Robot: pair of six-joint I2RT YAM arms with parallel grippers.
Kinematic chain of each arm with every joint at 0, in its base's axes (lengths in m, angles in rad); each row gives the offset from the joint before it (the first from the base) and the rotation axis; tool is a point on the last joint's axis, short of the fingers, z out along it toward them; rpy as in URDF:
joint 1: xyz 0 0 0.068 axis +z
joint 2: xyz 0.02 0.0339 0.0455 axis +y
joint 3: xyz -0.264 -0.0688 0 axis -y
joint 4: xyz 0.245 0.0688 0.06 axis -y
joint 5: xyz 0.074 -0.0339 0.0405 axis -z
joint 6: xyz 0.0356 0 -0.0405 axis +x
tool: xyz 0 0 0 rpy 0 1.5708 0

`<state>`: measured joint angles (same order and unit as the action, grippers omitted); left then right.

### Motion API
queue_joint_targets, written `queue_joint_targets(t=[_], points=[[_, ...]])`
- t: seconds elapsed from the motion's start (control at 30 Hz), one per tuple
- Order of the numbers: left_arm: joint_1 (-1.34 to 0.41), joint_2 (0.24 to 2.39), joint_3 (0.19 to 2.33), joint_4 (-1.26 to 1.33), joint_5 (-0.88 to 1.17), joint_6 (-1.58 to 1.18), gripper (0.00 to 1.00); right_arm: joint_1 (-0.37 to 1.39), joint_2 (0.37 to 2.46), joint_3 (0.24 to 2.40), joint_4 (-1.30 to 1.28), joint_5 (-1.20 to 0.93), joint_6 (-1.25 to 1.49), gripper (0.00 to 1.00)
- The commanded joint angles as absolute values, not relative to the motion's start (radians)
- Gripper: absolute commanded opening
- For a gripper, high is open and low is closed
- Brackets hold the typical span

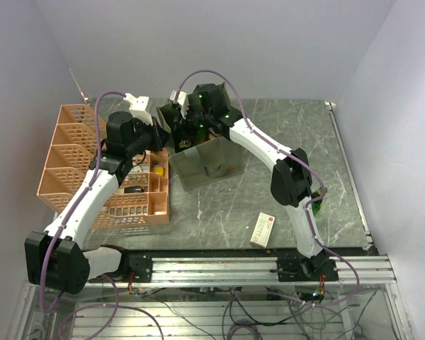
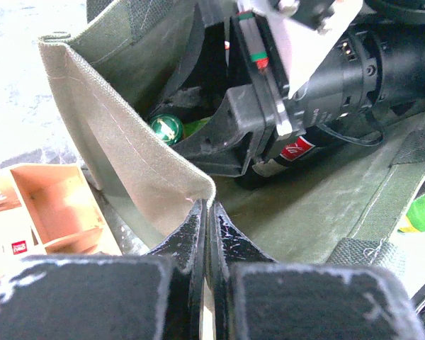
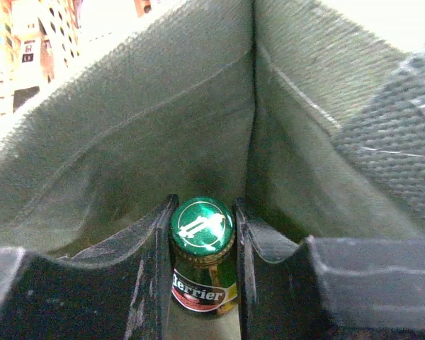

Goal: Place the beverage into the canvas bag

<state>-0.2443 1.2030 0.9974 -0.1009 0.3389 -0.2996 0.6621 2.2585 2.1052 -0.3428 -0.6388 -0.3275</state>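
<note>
Beverage bottle (image 3: 202, 225), a green glass one with a green metal cap and a red-and-white label, stands upright inside the canvas bag (image 1: 205, 166), down near a far corner where two of the fabric walls meet. The right gripper (image 3: 204, 205) reaches into the bag from above. Its two black fingers (image 3: 156, 269) are closed against the bottle's neck just under the cap, one on each side, so the bottle is held between them. In the right wrist view the olive fabric rises all around the bottle, with the top edge of the bag well above the cap. Whether the bottle's base touches the bottom of the bag cannot be told.

The left gripper (image 2: 207, 207) is at the left rim of the bag. Its fingers are almost together, pinching the folded top edge of the fabric (image 2: 127, 152) between their tips. Past that edge, the left wrist view looks into the open mouth of the bag, where the bottle's cap (image 2: 167, 127) shows beside the black body of the right gripper.

The bag stands on the grey marbled table (image 1: 283, 142), towards the far side and about midway across. Just left of it is a salmon-pink lattice crate (image 1: 71, 152) with several compartments holding small items. A small white and red box (image 1: 263, 229) lies on the table nearer the arm bases, to the right of the bag and well apart from it.
</note>
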Motion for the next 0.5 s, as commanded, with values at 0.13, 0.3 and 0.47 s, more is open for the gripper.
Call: queue_joint_targets(t=[0.13,0.3,0.47], points=[[-0.225,1.196,0.998,-0.089,0.381,-0.314,0.07,0.678,2.26,2.05,-0.293,-0.619,-0.401,0.1],[-0.225,1.192,0.987,-0.073,0.381,-0.314,0.07,0.678,2.268,2.031,-0.285,-0.61,-0.412,0.12],[-0.225,1.178,0.977,-0.064,0.374,-0.309,0.07,0.678,2.277,2.039,-0.291,-0.606,-0.417,0.18]])
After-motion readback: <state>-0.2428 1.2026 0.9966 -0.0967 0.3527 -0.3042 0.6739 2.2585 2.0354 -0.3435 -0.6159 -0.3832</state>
